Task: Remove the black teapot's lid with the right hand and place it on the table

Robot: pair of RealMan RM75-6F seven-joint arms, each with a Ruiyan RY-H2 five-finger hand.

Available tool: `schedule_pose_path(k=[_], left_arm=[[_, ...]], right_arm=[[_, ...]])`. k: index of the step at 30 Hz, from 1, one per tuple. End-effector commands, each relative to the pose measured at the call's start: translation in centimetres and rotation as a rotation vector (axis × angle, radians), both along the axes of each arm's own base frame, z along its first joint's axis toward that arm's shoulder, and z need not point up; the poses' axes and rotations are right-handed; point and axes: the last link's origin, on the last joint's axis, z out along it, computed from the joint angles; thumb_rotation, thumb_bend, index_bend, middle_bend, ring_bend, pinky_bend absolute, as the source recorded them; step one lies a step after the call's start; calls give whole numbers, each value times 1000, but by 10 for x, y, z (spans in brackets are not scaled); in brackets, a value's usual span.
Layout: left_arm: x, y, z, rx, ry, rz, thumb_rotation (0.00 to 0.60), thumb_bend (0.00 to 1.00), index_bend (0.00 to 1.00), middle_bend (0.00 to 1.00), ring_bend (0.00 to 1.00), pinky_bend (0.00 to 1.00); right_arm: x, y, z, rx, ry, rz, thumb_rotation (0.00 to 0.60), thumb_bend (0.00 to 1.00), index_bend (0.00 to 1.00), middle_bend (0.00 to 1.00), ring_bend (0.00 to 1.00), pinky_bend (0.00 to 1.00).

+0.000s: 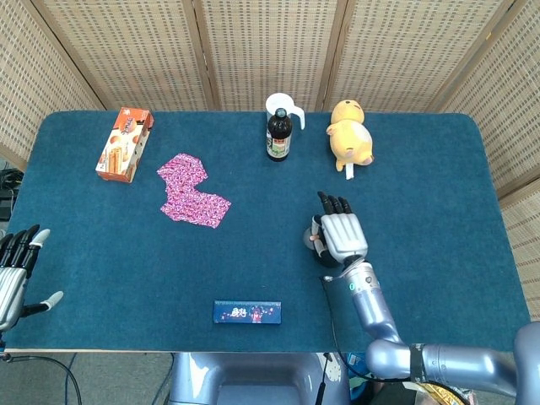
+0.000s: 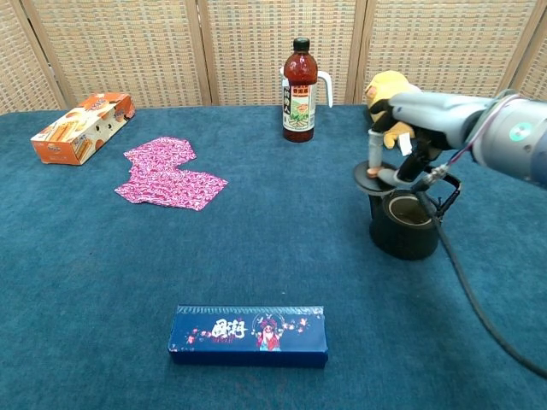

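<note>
Right hand (image 2: 408,115) pinches the lid (image 2: 379,176), raised just above the open black teapot (image 2: 403,224), at its 10 o'clock; left hand (image 1: 14,274) lies released.

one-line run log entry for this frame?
phase: lid lifted | right hand: holds lid above black teapot, shifted left | teapot: open | left hand: idle, open, table edge | next: set lid on table

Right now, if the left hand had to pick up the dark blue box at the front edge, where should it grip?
Across the narrow width of the dark blue box, from above. It lies flat, long side running left-right, with bare table in front and behind, so fingers fit there.
</note>
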Motion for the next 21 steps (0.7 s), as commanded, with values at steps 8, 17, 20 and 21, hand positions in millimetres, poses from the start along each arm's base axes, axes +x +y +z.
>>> schedule_pose_path(k=[8,17,20,21], left_arm=[[-2,0,3,0,-15,6,600,166,0,0,0,0],[-3,1,2,-4,-18,8,600,166,0,0,0,0],[-3,1,2,-4,-17,7,600,166,0,0,0,0],[-2,1,2,-5,-17,6,600,165,0,0,0,0]], right_arm=[[6,12,-56,79,67,-6,600,609,653,0,0,0],[-2,14,-60,106,96,-22,600,128,148,0,0,0],[1,13,-51,84,75,-8,600,85,106,0,0,0],[2,13,-47,75,64,-3,600,82,104,0,0,0]])
